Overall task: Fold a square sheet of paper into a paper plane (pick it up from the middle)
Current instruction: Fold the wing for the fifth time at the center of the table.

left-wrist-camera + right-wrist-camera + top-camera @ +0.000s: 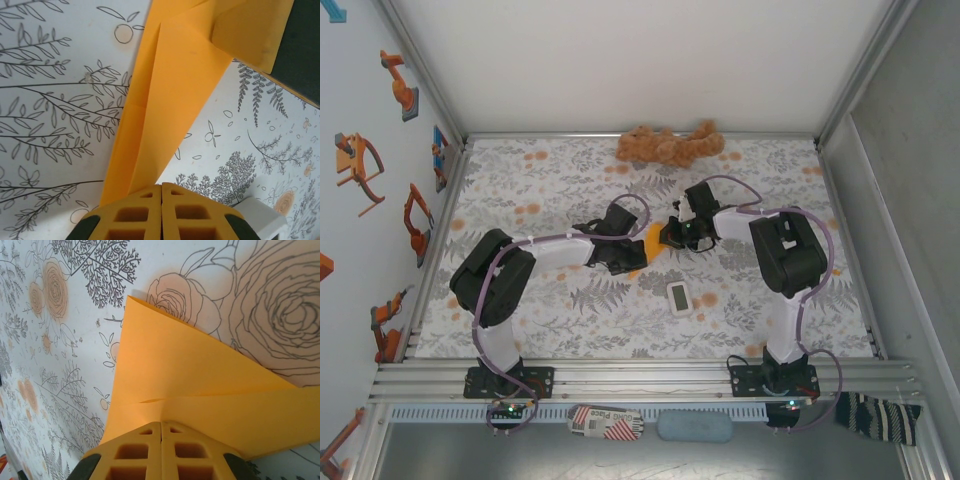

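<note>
Overhead, paper (650,243) over floral cloth (540,190); plush (670,147), prob. bear, behind.

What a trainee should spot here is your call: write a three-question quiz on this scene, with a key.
1. True or false: the left hand is shut on the folded orange paper.
2. Which thing lies at the far edge of the floral table? A: brown plush toy. B: mug. C: scissors.
3. Short answer: what is the right hand shut on?

Key: 1 true. 2 A. 3 the folded orange paper.
</note>
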### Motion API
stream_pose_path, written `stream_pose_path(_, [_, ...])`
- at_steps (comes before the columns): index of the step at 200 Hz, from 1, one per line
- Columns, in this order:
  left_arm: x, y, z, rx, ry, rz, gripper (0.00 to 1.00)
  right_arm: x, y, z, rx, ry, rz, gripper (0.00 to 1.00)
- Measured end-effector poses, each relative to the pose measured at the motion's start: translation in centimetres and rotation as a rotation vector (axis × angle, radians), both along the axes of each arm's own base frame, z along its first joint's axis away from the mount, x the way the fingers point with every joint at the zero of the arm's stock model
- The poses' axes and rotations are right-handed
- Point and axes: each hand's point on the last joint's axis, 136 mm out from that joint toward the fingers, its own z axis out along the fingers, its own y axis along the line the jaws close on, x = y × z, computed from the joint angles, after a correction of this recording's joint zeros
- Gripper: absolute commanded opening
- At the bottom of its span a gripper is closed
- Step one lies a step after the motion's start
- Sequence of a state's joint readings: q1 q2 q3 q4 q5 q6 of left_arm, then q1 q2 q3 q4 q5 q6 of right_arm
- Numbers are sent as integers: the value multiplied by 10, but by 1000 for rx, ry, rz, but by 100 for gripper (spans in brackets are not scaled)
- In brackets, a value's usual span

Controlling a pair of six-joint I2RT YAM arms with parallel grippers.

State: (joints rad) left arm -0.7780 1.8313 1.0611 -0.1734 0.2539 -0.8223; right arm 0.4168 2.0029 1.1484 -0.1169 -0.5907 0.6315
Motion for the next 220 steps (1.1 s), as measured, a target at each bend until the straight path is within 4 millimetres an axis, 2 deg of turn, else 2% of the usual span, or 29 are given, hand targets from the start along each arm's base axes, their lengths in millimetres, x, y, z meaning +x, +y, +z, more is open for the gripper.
stream_pose_path(51, [1, 0, -1, 0, -5, 1, 8, 1, 0, 0, 0, -1, 2, 0])
stream_pose_path(106, [-1, 5, -17, 22, 4, 8, 5, -1, 2, 1, 6, -9, 20, 0])
stream_pose_path(139, [0, 4, -17, 9, 0, 10, 4, -2, 6, 12, 26, -45, 56, 0])
stream_pose_path(179, [0, 2, -17, -5, -4, 11, 4, -15, 27, 31, 37, -102, 131, 0])
stream_pose_path(220, [0, 2, -17, -6, -5, 11, 3, -31, 37, 27, 18, -86, 177, 0])
